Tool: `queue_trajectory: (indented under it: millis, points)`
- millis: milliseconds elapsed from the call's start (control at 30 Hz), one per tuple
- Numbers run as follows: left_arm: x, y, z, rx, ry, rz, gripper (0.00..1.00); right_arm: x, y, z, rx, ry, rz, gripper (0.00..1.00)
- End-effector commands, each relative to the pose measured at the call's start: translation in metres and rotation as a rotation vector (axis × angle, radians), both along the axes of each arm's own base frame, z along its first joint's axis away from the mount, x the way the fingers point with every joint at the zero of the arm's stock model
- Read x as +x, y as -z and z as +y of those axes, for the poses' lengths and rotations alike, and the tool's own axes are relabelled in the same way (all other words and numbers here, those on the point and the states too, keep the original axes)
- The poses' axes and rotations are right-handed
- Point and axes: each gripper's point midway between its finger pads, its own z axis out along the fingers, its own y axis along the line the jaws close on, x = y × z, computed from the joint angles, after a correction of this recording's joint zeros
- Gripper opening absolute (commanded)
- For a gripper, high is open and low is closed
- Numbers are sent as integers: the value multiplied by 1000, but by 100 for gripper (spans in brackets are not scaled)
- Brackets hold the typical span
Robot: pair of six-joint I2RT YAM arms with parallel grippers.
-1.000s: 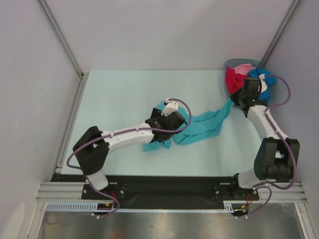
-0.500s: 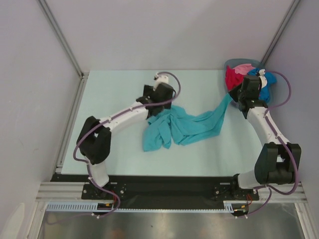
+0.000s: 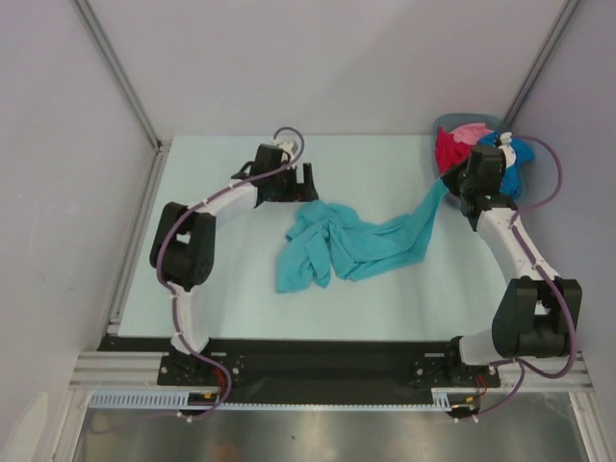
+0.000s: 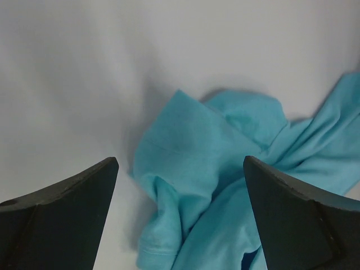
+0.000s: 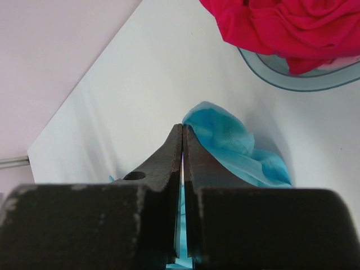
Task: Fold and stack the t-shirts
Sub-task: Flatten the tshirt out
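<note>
**Teal t-shirt pinched at one end, loose at the other**

The left gripper (image 3: 308, 181) is hovering over the far middle of the surface (image 3: 217, 279) with its jaws standing wide apart and nothing between them. The left wrist view is showing both fingers (image 4: 67, 208) clear of the cloth, with a crumpled edge of the teal t-shirt (image 4: 191, 146) lying below and just ahead of them.

The teal t-shirt (image 3: 356, 241) is lying bunched and unfolded at the centre of the surface. One narrow end is stretching up and to the right towards the right gripper (image 3: 460, 192). The right gripper (image 5: 183, 128) is clamping that end: its jaws are pressed together and teal cloth (image 5: 225, 135) is showing in the slit and just beyond the tips.

The red t-shirt (image 3: 449, 152), the pink t-shirt (image 3: 470, 132) and the blue t-shirt (image 3: 515, 159) are sitting heaped in the basket (image 3: 450, 120) at the far right corner. The red one is spilling over the rim, as the right wrist view confirms (image 5: 281, 25).
</note>
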Motion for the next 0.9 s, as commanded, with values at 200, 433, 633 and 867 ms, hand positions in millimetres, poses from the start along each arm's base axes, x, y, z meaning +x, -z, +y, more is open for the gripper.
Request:
queue_trajectory:
  millis: [200,433,633,867]
  points:
    - [-24,-4,-27,-162,94,46,100,70,32,1,34,-34,25,0]
    - [-22,-18,-23,-155,86,12,100,160,42,18,12,-116,29,0]
    - [-17,-23,-20,-145,83,-3,100,189,54,17,-14,-150,73,0]
    - [-15,-24,-19,-150,78,-4,100,172,56,4,-44,-97,123,53]
